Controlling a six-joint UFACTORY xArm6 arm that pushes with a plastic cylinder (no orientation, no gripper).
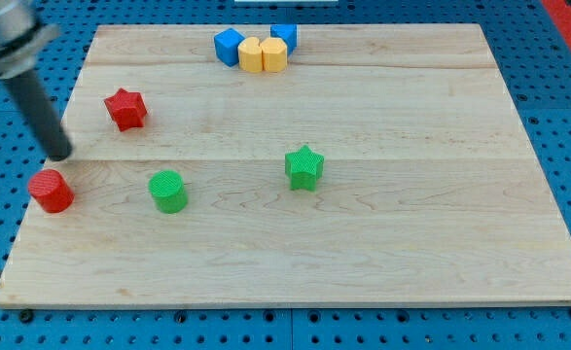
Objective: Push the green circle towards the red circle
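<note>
Board contents, from the view's left: my tip (59,153), the bare lower end of a dark rod, holds nothing and touches no block; it stands just above the red circle (51,191), near the wooden board's (382,262) left edge. Red star (125,108), up and to the right of my tip. Green circle (168,191), a short ribbed cylinder, near the red circle on its right, level with it, clear wood between them. Judged light, rigid and apt to slide freely; being round, it may roll off an off-centre push, so contact belongs on the middle of its right-hand face. It lies to the right of and below my tip, which is on the wrong side for that push. Green star (304,166), mid-board. At the top edge, a touching cluster: blue block (229,46), two yellow blocks (263,55), second blue block (284,36).
</note>
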